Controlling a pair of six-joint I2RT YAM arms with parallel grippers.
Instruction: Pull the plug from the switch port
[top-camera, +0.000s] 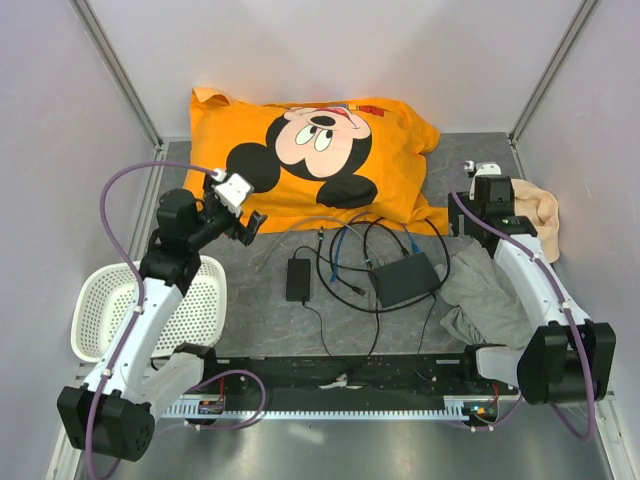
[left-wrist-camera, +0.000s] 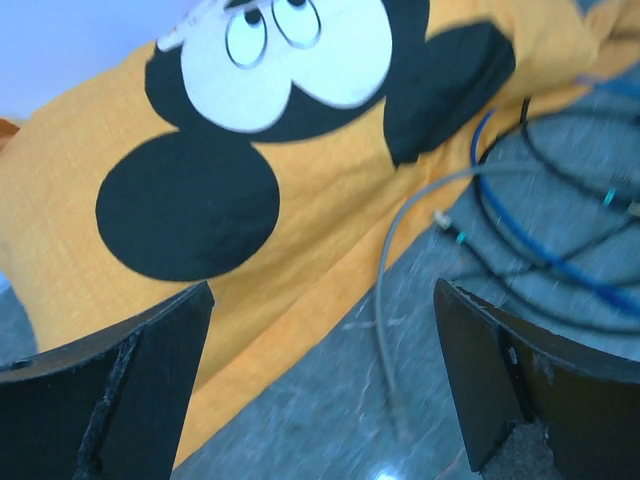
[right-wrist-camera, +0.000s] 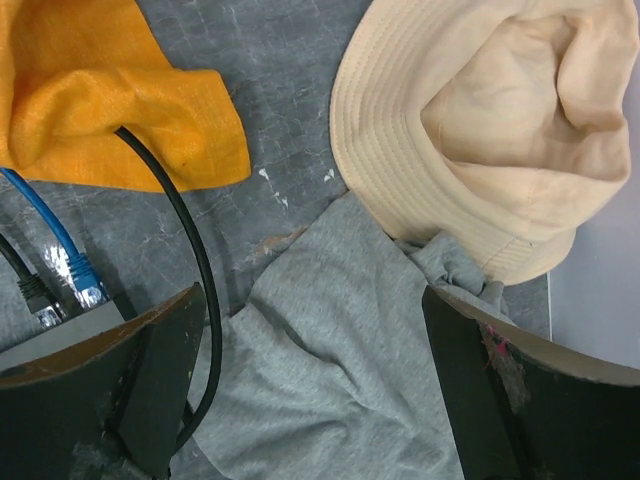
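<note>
The flat black switch box lies right of centre on the table, with blue and black cables plugged into its far edge. In the right wrist view a blue plug and a black plug sit in the box's edge, at the far left by my left finger. My right gripper is open and empty, above the grey cloth, to the right of the box. My left gripper is open and empty, raised left of the cable tangle, over a loose grey cable.
An orange Mickey Mouse pillow fills the back. A small black power brick lies left of the switch. A grey cloth and a beige hat lie right. A white basket stands at the left.
</note>
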